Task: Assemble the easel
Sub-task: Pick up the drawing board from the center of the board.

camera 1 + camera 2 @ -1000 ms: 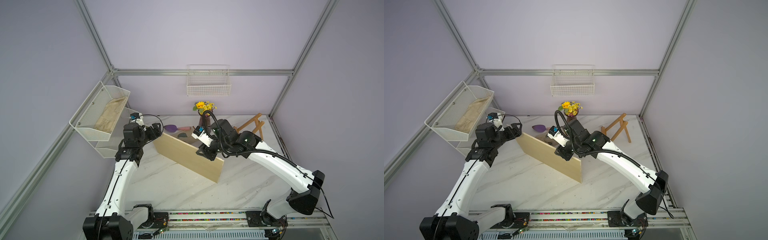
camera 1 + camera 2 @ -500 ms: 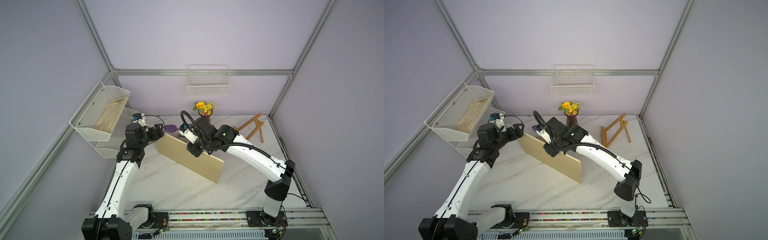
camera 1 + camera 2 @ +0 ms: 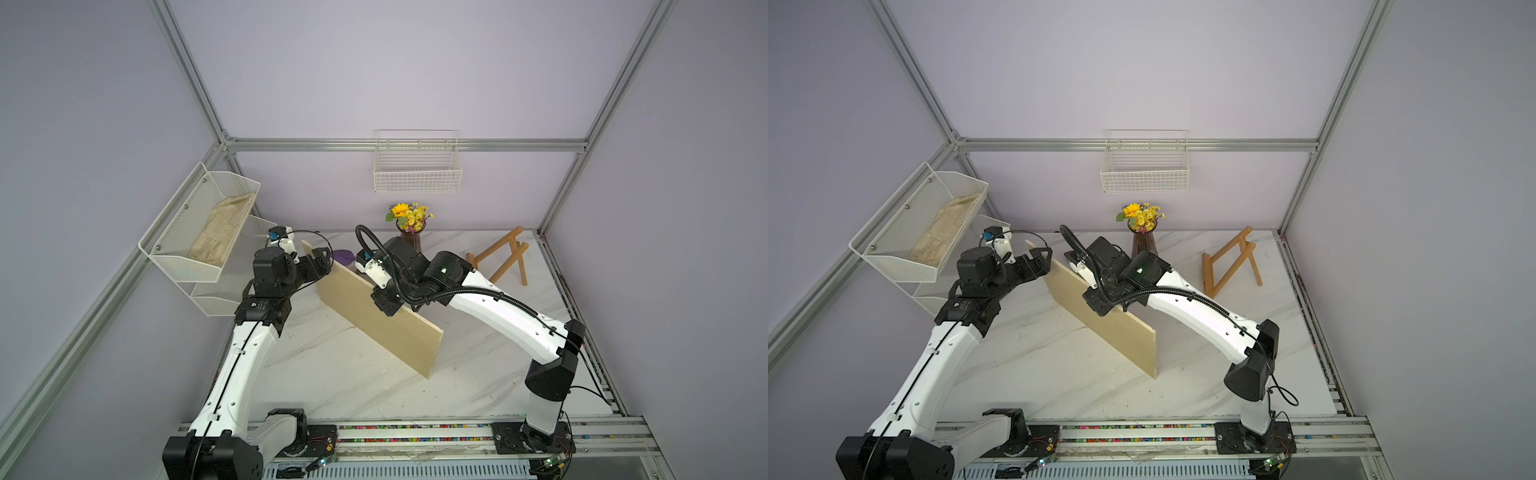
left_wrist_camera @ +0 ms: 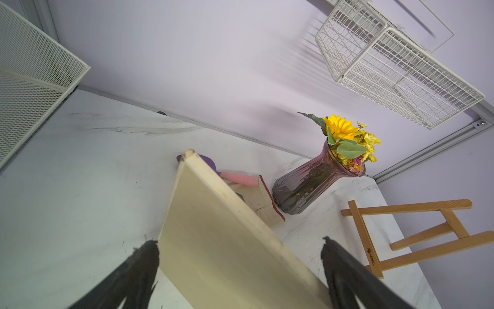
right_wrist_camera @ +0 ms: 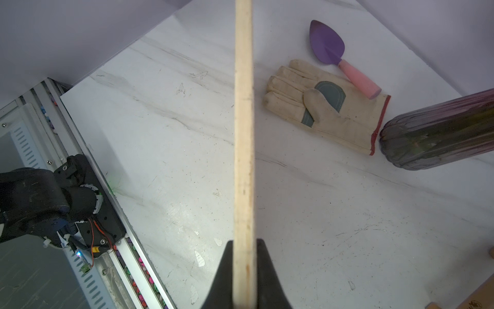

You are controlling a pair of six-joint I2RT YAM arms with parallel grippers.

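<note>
Right fingers point(image 5: 223, 270) clench the flat pale plywood rectangular board point(image 5: 243, 133) between them; left fingers point(image 4: 139, 270) released, straddling its end.

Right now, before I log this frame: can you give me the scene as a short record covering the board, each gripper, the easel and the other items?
board: standing on its long edge, diagonal across the table
right gripper: shut on the board's top edge
left gripper: open, jaws either side of the board's far end, no grip seen
easel: back right of the table, touched by neither gripper
other items: glove, trowel, vase of flowers, all behind the board
</note>
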